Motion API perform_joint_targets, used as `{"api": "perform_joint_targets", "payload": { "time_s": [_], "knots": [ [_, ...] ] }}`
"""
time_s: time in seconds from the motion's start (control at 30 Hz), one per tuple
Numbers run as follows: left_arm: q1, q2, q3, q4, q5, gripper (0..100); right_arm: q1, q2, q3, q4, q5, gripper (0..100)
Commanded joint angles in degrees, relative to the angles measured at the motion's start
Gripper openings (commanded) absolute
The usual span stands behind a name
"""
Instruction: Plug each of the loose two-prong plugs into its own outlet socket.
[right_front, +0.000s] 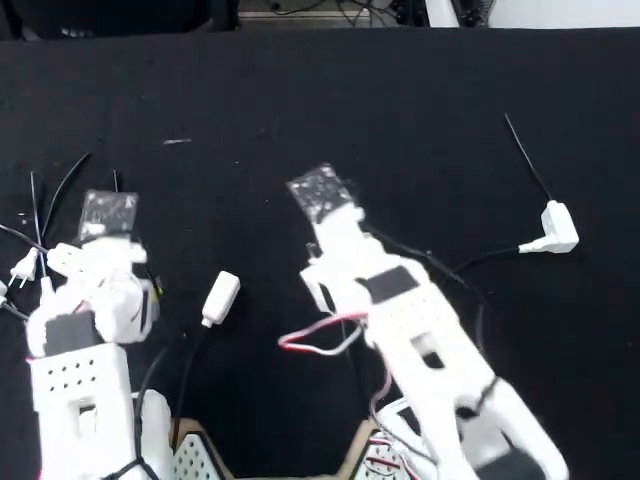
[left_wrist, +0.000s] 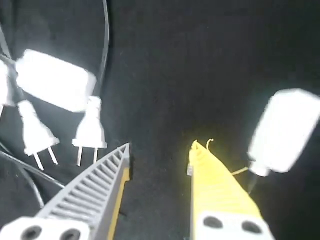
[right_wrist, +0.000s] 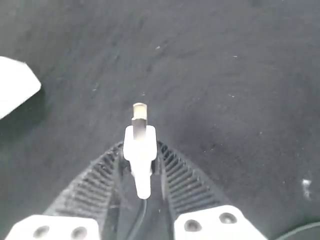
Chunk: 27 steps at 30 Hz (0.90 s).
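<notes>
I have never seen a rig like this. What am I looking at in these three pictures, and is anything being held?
Two small white robot arms work at a black table. The high view looks down on both; the other two pictures come from a camera on each arm's wrist. The left arm has its jaws open near two loose two-prong plugs, with a white corded block, probably an outlet socket, on the other side. The right arm has its jaws shut on a white plug. Another white corded piece lies farther right on the table.
</notes>
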Motion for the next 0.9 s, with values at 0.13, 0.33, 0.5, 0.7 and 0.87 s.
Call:
{"api": "perform_joint_targets", "payload": {
  "time_s": [0.13, 0.33, 0.5, 0.7, 0.87],
  "knots": [
    [13.8, 19.5, -19.4, 8.4, 1.1, 20, 6.3, -15.4, 4.9, -2.4, -1.2, 1.0],
    [22.3, 31.6, -21.3, 6.0, 5.8, 20, 6.9, -18.4, 7.4, -1.4, -1.2, 1.0],
    [24.8, 32.8, -15.7, -0.8, 5.8, 20, 6.8, -18.4, 7.6, -1.4, -1.1, 1.0],
    [23.1, 33.4, -8.0, -10.8, 5.5, 20, 6.7, -18.4, 7.6, -1.4, -1.0, 1.0],
    [19.9, 33.4, -5.5, -15.4, 5.4, 20, 6.6, -18.4, 7.7, -1.3, -1.1, 1.0]
  ]
}}
